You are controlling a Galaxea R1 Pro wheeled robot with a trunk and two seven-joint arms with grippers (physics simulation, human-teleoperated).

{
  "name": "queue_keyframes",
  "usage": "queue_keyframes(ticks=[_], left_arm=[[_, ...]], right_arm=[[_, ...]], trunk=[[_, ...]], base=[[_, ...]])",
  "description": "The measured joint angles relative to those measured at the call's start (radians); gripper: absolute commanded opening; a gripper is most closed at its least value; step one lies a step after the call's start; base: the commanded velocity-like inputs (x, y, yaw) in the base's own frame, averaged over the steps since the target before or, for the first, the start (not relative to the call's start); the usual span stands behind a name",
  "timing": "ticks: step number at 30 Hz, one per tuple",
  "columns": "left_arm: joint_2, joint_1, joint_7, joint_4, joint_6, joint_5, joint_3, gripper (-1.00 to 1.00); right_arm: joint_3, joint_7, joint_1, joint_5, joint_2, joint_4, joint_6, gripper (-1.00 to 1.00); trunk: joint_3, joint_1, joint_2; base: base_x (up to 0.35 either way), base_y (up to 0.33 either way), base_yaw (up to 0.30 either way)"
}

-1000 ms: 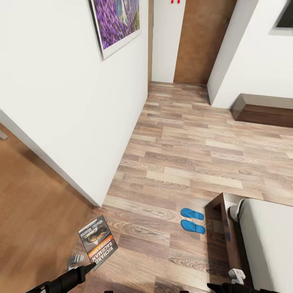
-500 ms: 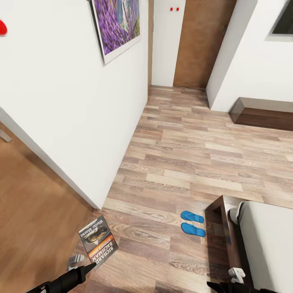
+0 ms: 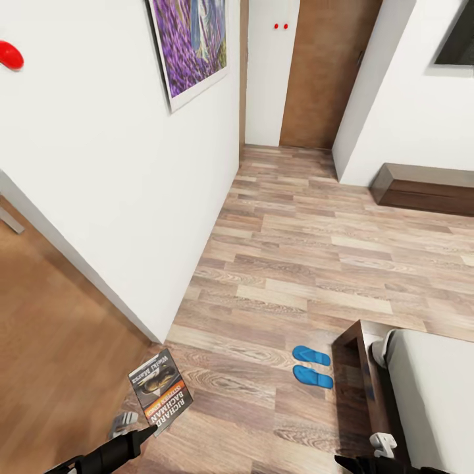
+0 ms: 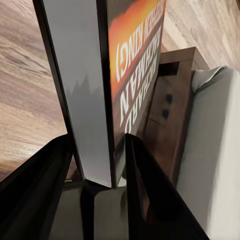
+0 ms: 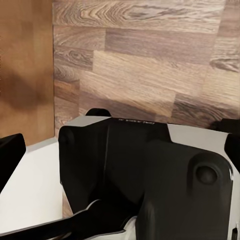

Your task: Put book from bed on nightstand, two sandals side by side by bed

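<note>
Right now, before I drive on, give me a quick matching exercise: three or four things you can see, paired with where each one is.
Things:
1. book
2. sandals
3. bed
4. lavender picture

Places:
A. hanging on the white wall
B. side by side on the plank floor beside the bed frame
C. clamped in the left gripper
D. at the head view's lower right

Pairs: 1-C, 2-B, 3-D, 4-A

"RICHARD BACHMAN" on the book (image 3: 159,393)
</note>
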Motion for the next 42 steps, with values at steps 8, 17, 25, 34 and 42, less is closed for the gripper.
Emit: queue_keyframes(ticks=[8, 17, 25, 34, 42], left_arm=[[0.000, 0.004, 0.000, 0.000, 0.000, 0.000, -0.001, -1.00], [0.000, 0.006, 0.000, 0.000, 0.000, 0.000, 0.000, -1.00], [-0.001, 0.006, 0.000, 0.000, 0.000, 0.000, 0.000, -1.00], [-0.018, 0.007, 0.001, -0.001, -0.003, 0.000, -0.001, -1.00], [-0.023, 0.006, 0.001, -0.003, 0.000, -0.003, 0.001, -1.00]], right_arm=[[-0.001, 0.001, 0.000, 0.000, 0.000, 0.000, 0.000, 1.00], [-0.001, 0.001, 0.000, -0.003, -0.001, 0.000, 0.000, 1.00], [-0.001, 0.000, 0.000, -0.003, 0.000, 0.004, -0.001, 1.00], [-0.002, -0.001, 0.000, -0.003, 0.000, 0.029, -0.003, 1.00], [-0.008, -0.002, 0.000, -0.006, 0.000, 0.029, -0.061, 1.00]], trunk=[[0.013, 0.000, 0.000], [0.027, 0.000, 0.000], [0.040, 0.000, 0.000], [0.055, 0.000, 0.000], [0.068, 0.000, 0.000]], base=[[0.000, 0.000, 0.000], [0.000, 0.000, 0.000], [0.000, 0.000, 0.000], [0.000, 0.000, 0.000], [0.000, 0.000, -0.001]])
